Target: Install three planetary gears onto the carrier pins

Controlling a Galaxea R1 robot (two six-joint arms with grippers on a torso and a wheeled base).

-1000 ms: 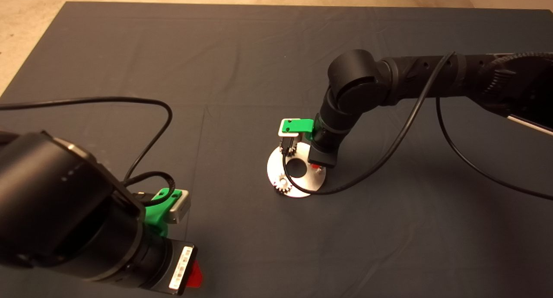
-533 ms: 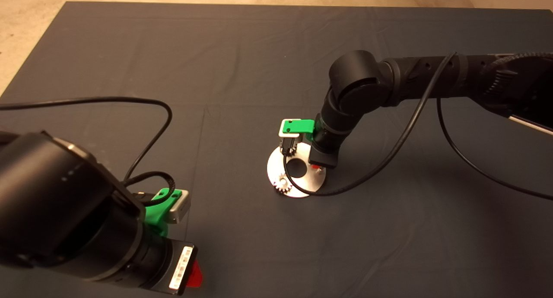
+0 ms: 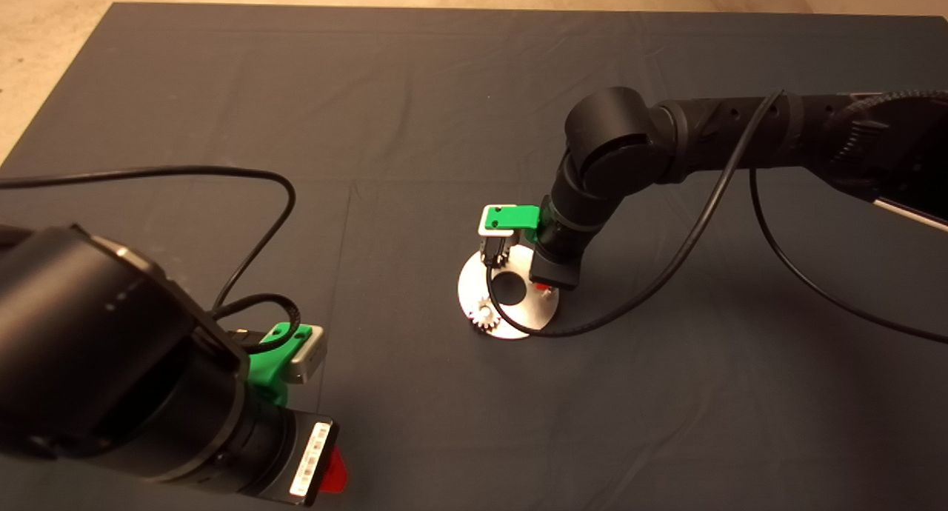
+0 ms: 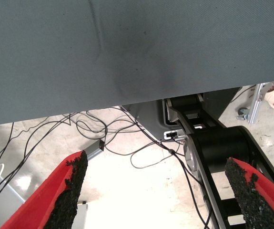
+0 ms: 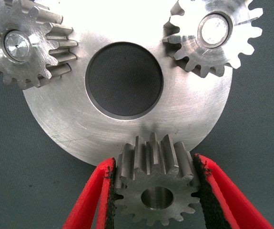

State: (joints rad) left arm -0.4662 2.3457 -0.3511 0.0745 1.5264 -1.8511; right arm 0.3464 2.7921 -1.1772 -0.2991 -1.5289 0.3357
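The shiny disc [image 5: 127, 129] with its large central hole lies on the mat, and in the head view the disc [image 3: 518, 318] sits at mid-table. Two planetary gears [image 5: 26, 44] [image 5: 213, 33] sit on carrier pins [image 5: 214, 29], whose silver tops show in their bores. My right gripper [image 5: 154, 191] is shut on a third gear [image 5: 153, 188], held flat at the disc's rim. Whether a pin is in its bore I cannot tell. From above, the right gripper [image 3: 493, 261] hangs over the disc's right edge and one gear [image 3: 485, 318] shows. My left gripper [image 4: 156, 191] is open and empty.
The left arm [image 3: 111, 370] is parked at the mat's lower left corner; its wrist view looks past the mat edge [image 4: 127, 95] at floor cables. A black cable [image 3: 666, 266] droops from the right arm beside the disc.
The right arm's elbow has edged slightly; its gripper stays over the disc with the gear. The left arm has not moved.
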